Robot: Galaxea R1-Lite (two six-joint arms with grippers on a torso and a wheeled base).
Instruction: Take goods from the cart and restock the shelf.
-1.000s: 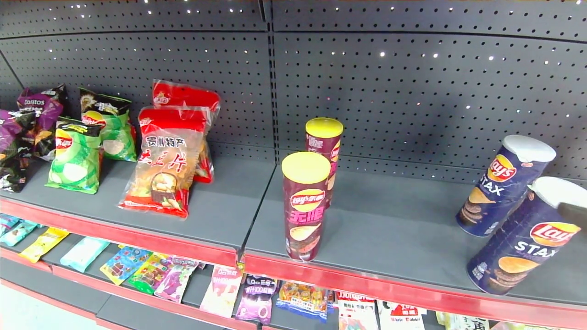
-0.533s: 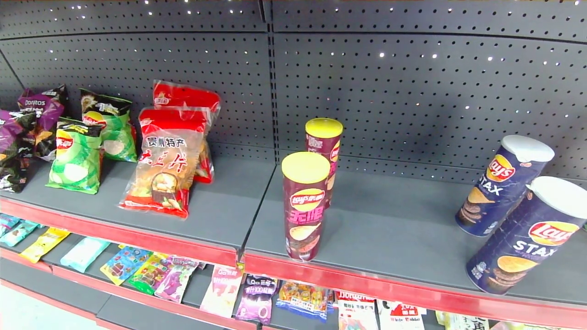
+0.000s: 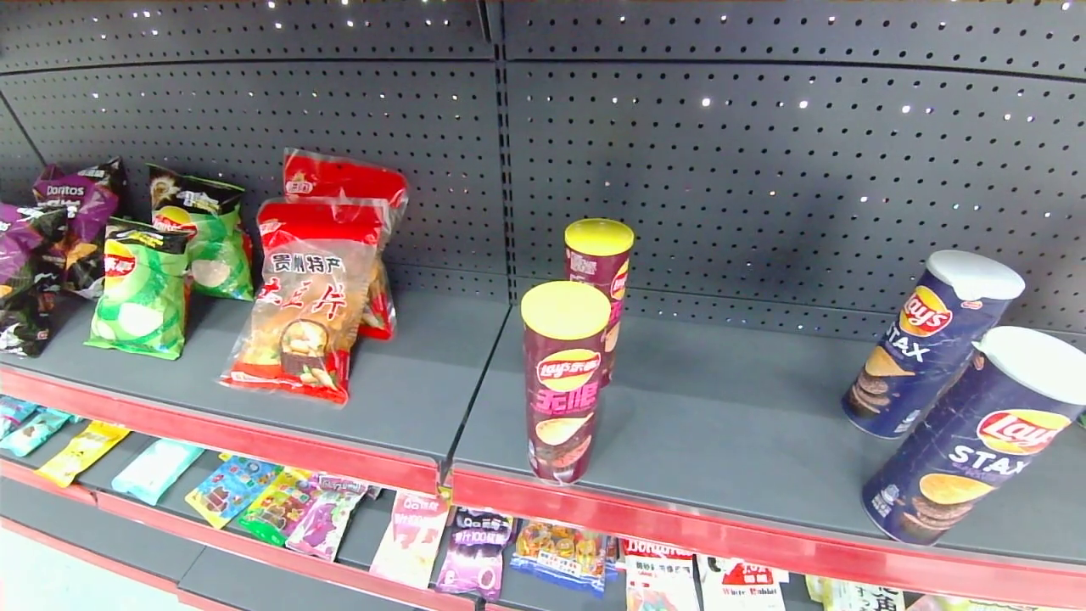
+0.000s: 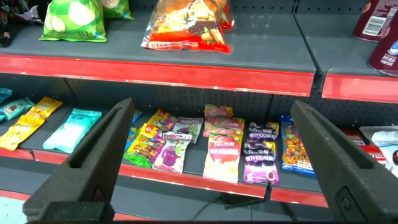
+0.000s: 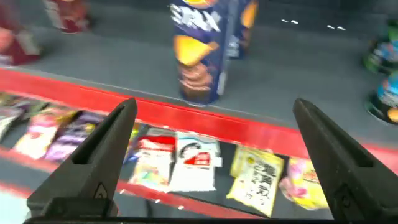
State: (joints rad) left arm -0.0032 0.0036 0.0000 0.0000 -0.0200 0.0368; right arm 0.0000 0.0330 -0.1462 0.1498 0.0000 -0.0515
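Head view: the shelf (image 3: pixel 696 424) holds two blue cans at its right end. The near blue can (image 3: pixel 967 433) stands close to the red front edge, and the far blue can (image 3: pixel 929 344) is just behind it, a little to the left. In the middle are two maroon cans with yellow lids, a near one (image 3: pixel 562 382) and a far one (image 3: pixel 598 271). Left of the divider lean the red bags (image 3: pixel 305 314), then the green bags (image 3: pixel 140 288), with the purple bags (image 3: pixel 51 238) at the far left. Small packets (image 3: pixel 280 505) lie in a row on the lower shelf.

Left wrist view: the left gripper (image 4: pixel 211 106) has its fingers spread wide with nothing between them (it touches no goods). It hangs out in front of the row of small packets.

Right wrist view: the right gripper (image 5: pixel 214 102) is also spread wide and empty, out in front of the shelf's red edge. The near blue can stands upright just behind that edge, well apart from the fingers.
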